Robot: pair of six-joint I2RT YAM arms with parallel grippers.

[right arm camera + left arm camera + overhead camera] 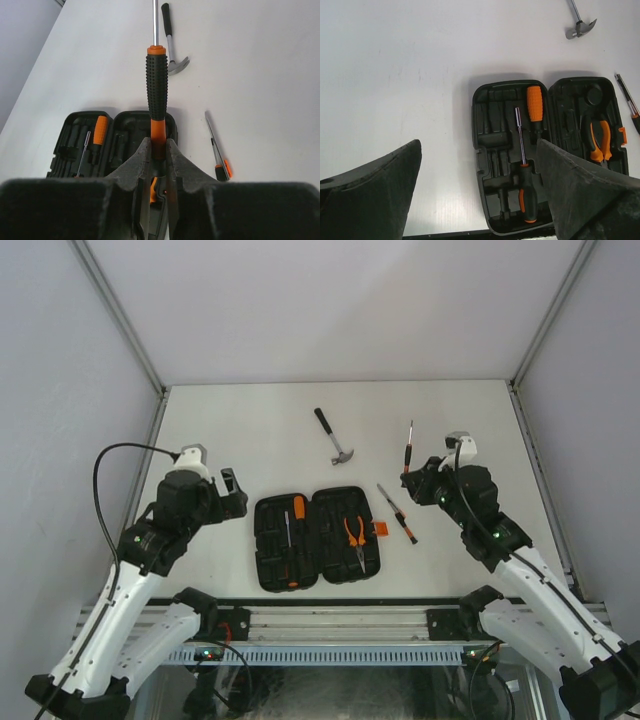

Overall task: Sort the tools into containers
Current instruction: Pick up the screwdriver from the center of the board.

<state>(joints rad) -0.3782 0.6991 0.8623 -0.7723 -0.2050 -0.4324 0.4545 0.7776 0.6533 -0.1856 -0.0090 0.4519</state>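
Observation:
The black tool case lies open near the front edge. Its left half holds two screwdrivers, its right half the orange-handled pliers. My right gripper is shut on the orange end of a black-and-orange screwdriver, held above the table right of the case, shaft pointing away. The claw hammer lies on the table behind the case. A slim black-and-orange tool with a flat blade lies just right of the case. My left gripper is open and empty, left of the case.
The case's orange latch sticks out on its right side. Grey walls and metal frame posts enclose the white table on three sides. In the left wrist view the case lies between my fingers.

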